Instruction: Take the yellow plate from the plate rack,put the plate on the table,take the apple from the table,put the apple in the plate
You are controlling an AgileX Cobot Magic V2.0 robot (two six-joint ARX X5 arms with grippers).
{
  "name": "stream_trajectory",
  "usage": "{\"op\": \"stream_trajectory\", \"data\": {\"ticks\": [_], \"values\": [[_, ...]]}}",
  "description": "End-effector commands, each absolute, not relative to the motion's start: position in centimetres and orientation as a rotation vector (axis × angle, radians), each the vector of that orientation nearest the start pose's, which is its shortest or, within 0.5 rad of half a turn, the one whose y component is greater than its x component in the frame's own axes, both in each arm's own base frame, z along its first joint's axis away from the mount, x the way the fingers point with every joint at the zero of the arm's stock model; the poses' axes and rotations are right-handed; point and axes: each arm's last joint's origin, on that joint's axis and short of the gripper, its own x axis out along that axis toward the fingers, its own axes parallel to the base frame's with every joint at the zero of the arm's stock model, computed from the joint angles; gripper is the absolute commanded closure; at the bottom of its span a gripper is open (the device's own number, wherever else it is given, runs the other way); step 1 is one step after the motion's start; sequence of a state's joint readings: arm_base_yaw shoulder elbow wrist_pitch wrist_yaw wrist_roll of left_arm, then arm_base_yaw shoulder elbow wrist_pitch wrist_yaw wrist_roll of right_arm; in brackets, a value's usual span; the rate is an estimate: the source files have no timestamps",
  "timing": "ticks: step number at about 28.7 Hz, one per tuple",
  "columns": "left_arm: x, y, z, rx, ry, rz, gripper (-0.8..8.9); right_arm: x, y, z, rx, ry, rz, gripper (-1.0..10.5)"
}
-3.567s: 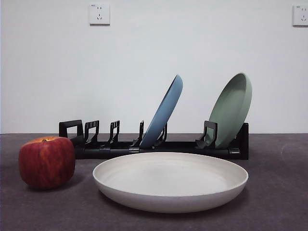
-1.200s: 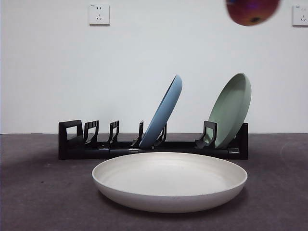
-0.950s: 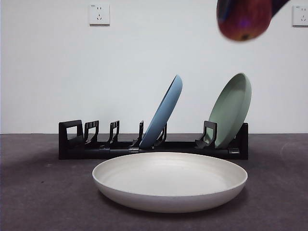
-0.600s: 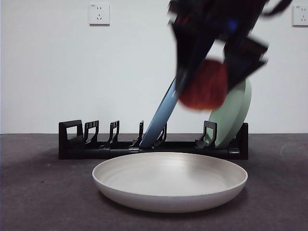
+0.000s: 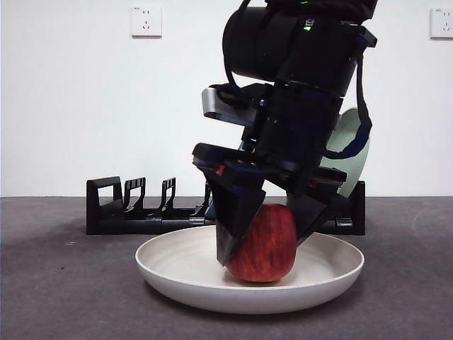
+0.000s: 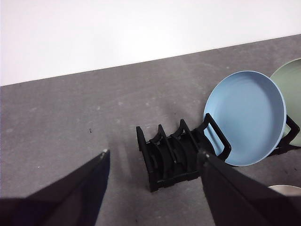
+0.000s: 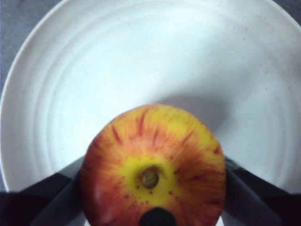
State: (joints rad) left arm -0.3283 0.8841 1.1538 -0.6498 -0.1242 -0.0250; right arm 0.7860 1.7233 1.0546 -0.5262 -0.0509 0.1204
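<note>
The red apple [image 5: 263,244] sits low inside the cream yellow plate [image 5: 177,273], which lies flat on the dark grey table [image 5: 64,297] in front of the plate rack [image 5: 141,212]. My right gripper [image 5: 263,248] reaches down from above and is shut on the apple's two sides. In the right wrist view the apple [image 7: 153,165], stem hollow up, is held between the jaws of the right gripper [image 7: 153,197] over the plate [image 7: 141,56]. My left gripper [image 6: 154,153] hangs open and holds nothing, high above the rack [image 6: 171,157].
A light blue plate [image 6: 244,115] and a pale green plate [image 6: 291,89] stand upright in the rack's slots. In the front view the arm hides most of the blue plate, and the green plate [image 5: 356,170] shows behind it. A white wall stands behind the table.
The apple left its spot on the table at the left, came in from the upper right in the right gripper, and has come down into the cream plate.
</note>
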Motion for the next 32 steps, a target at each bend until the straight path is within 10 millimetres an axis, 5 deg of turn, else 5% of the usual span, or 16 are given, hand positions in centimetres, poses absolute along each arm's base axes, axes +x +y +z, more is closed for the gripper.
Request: {"op": "stream_trajectory", "data": {"ticks": [1, 4, 11, 23, 32], "values": [[15.5, -4.8, 39.5, 0.071, 0.373, -0.196, 5.03, 22.8, 23.1, 15.5, -0.354, 1.232, 0.643, 9.4], [15.5, -4.8, 39.5, 0.072, 0.374, -0.196, 5.03, 22.8, 23.1, 15.5, -0.354, 1.234, 0.643, 8.6], [15.5, -4.8, 39.5, 0.072, 0.374, -0.196, 5.03, 22.7, 23.1, 15.5, -0.355, 1.238, 0.64, 4.1], [15.5, -4.8, 39.5, 0.072, 0.374, -0.196, 5.03, 22.6, 22.8, 17.9, -0.324, 1.162, 0.655, 4.1], [15.5, -4.9, 39.5, 0.067, 0.374, -0.2, 5.03, 22.0, 21.5, 25.1, -0.241, 0.935, 0.699, 4.2]]}}
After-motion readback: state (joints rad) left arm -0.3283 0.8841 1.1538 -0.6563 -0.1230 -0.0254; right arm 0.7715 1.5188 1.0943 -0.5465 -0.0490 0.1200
